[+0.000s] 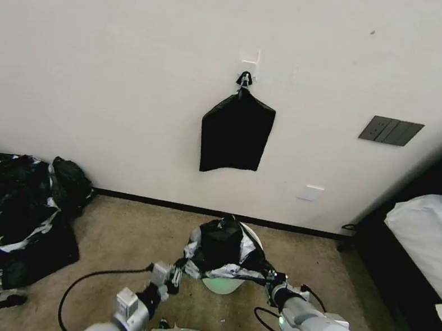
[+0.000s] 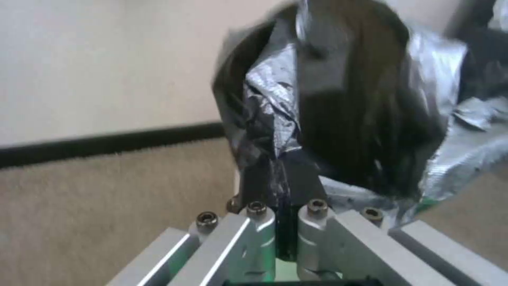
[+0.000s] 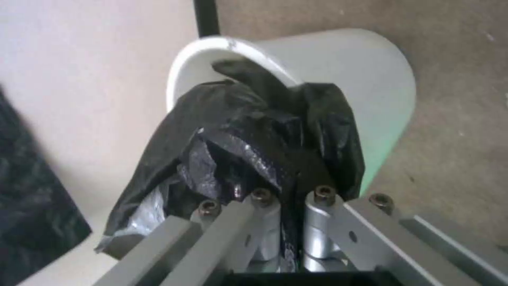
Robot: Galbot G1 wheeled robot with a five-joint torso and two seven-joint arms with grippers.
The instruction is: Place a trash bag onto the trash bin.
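The trash bag, glossy black with silvery glints, lies bunched over the mouth of the cream-white trash bin on the carpet near the wall. My left gripper is shut on the bag's left edge, and my right gripper is shut on its right edge. In the left wrist view the bag bulges just beyond the closed fingers. From the right wrist, black film runs from the pinched fingers up over the bin's rolled rim; part of that rim stays bare.
A flat black bundle hangs from a wall hook. A big heap of black-and-silvery plastic lies on the floor at left. A bed with white bedding stands at right. A black cable loops on the carpet.
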